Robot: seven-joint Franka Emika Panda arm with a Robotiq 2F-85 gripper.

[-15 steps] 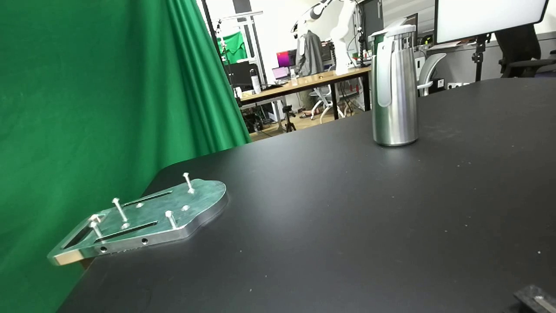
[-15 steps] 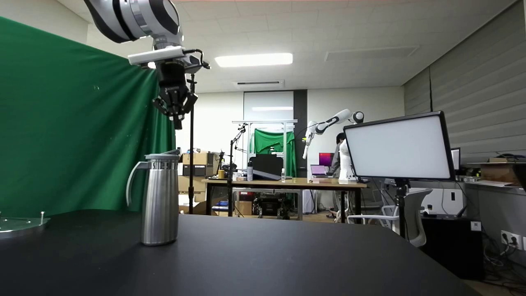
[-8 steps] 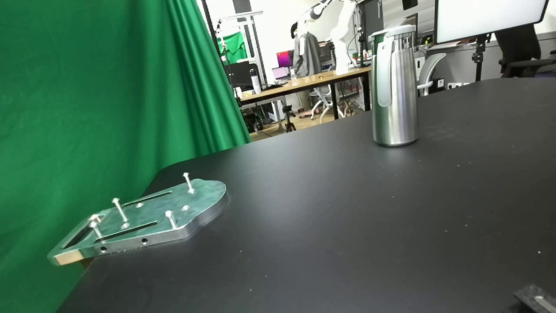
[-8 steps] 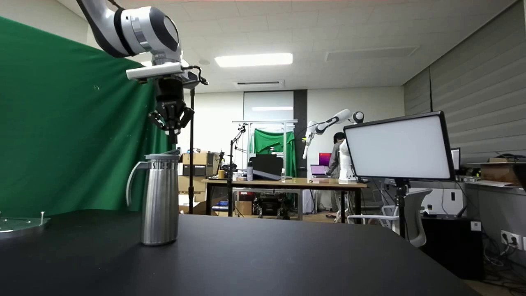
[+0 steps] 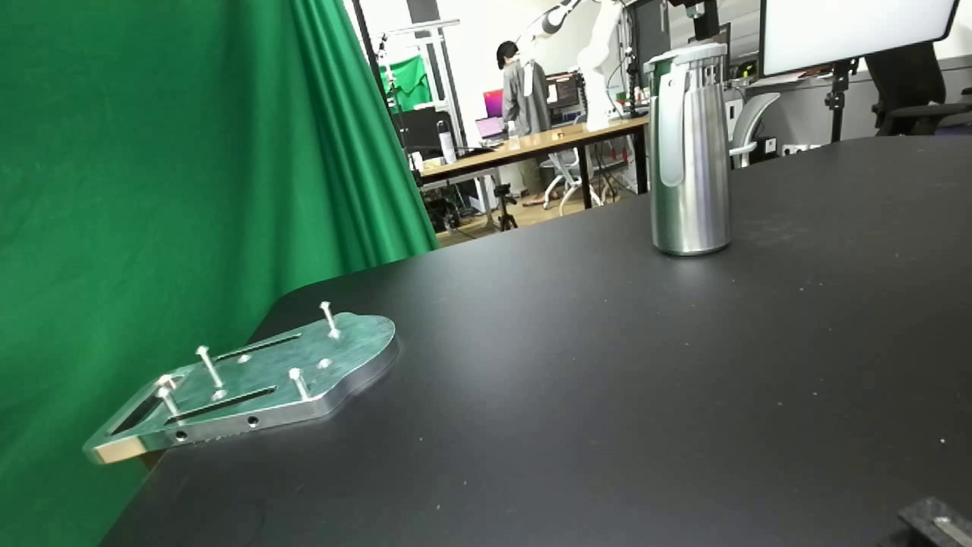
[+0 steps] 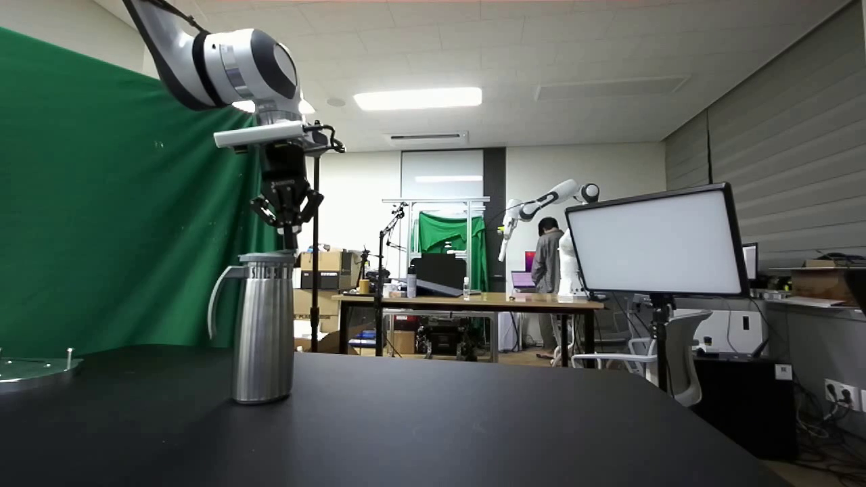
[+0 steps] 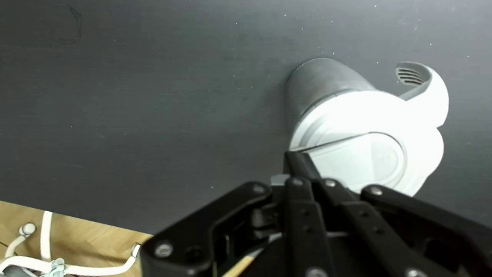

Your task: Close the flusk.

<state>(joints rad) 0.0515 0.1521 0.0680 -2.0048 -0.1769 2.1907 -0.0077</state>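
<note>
The flusk is a shiny steel flask (image 5: pixel 706 167) standing upright on the black table, also in an exterior view (image 6: pixel 262 338) and the wrist view (image 7: pixel 323 79). It has a light grey top (image 7: pixel 384 107) and a curved handle (image 6: pixel 214 304). A tongue-shaped lid flap (image 7: pixel 346 159) lies across the top; it looks nearly level. My gripper (image 6: pixel 290 245) points straight down, its fingertips together with nothing seen between them. The tips are at the flap's end opposite the handle and seem to touch it. They show in the wrist view (image 7: pixel 301 163), hiding that end, and in an exterior view (image 5: pixel 707 26).
A greenish metal plate (image 5: pixel 304 357) with upright pegs lies at the table's edge, beside a green curtain (image 5: pixel 190 152). A light panel (image 6: pixel 653 243) stands beyond the table. A small black piece (image 5: pixel 938 523) shows at a picture corner. A person (image 6: pixel 547 264) stands in the background.
My gripper has come down from above the flask to its top. The lid flap, tilted up before, now sits lower. The flask has not moved. The person in the background has shifted.
</note>
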